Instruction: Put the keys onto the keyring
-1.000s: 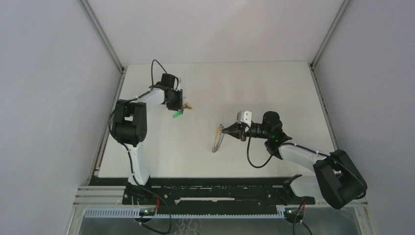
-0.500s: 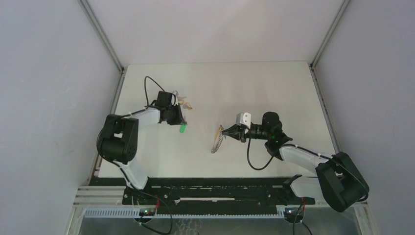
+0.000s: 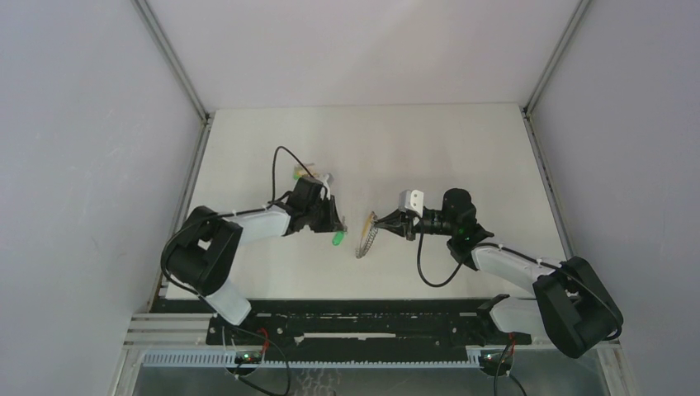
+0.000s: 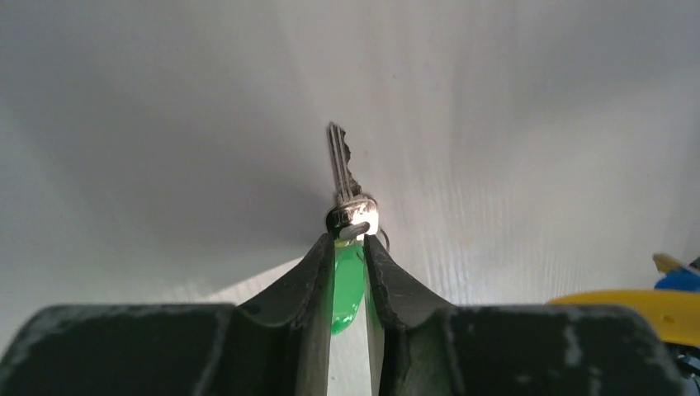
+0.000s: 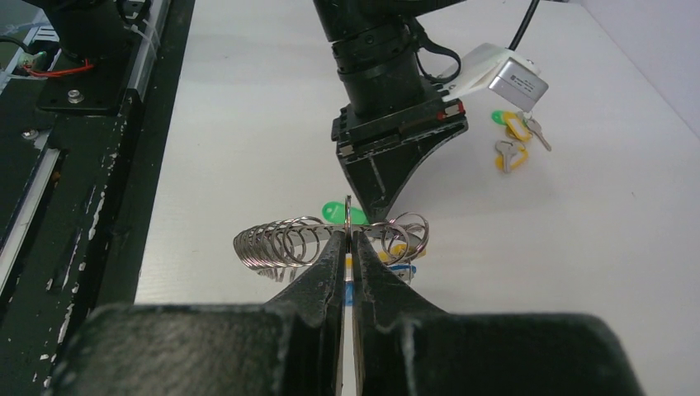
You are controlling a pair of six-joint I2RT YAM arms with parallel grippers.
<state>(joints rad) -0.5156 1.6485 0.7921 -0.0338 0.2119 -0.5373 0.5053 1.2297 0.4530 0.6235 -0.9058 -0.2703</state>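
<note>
My left gripper (image 3: pixel 333 228) is part open around the green key's green head (image 4: pixel 347 285). The metal blade (image 4: pixel 339 165) sticks out past the fingertips. The key lies on the table just left of the keyring (image 3: pixel 364 238), a coiled silvery ring. My right gripper (image 3: pixel 382 221) is shut on the ring's edge and holds it above the table. In the right wrist view the ring (image 5: pixel 276 242) spreads across my gripper (image 5: pixel 351 234), with the green key (image 5: pixel 333 211) and the left gripper (image 5: pixel 373 194) right behind it. Yellow and blue keys (image 5: pixel 402 252) hang on the ring.
Loose keys (image 3: pixel 299 172) lie on the white table (image 3: pixel 462 157) at the back left. In the right wrist view they show as yellow and green heads (image 5: pixel 513 142). Grey walls stand around the table. The black rail (image 3: pixel 355 318) runs along the near edge.
My left arm has slid the green key from the back left toward the near right, up to the keyring. The right gripper and the ring have stayed in place.
</note>
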